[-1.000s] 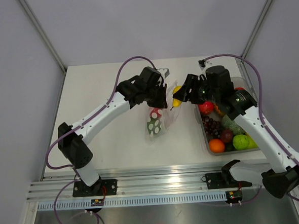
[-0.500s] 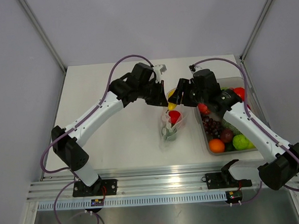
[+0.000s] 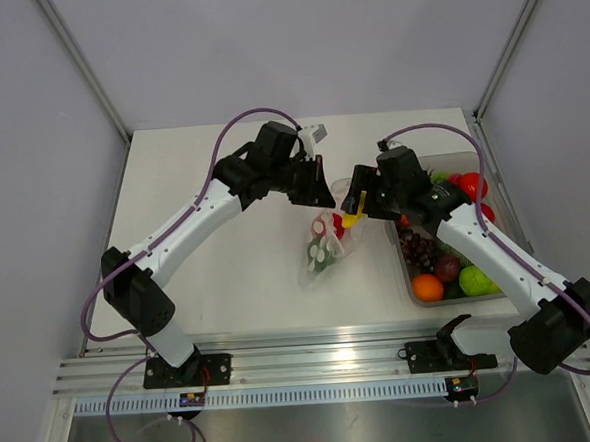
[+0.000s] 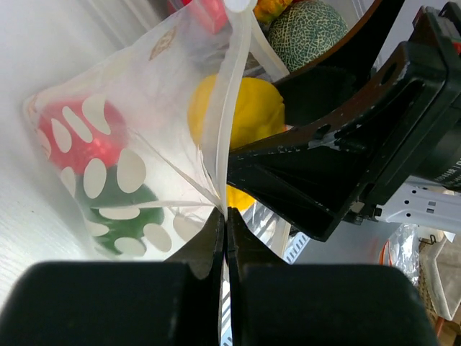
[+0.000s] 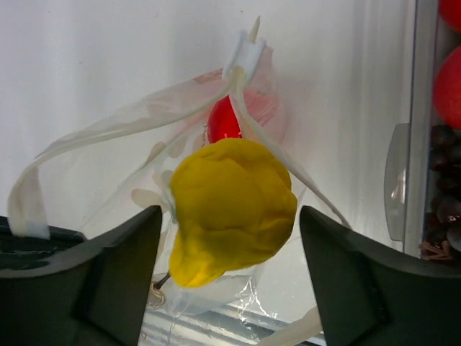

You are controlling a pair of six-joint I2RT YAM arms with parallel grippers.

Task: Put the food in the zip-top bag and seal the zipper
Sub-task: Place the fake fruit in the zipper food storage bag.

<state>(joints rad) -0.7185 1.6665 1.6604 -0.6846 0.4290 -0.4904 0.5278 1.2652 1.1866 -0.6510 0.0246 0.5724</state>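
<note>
Over the zip-top bag, right gripper gapes clear of yellow food.

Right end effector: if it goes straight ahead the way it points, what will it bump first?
Most likely the yellow toy food, right ahead between the open fingers of the right end effector, at the mouth of the dotted bag; depth is unclear.
</note>
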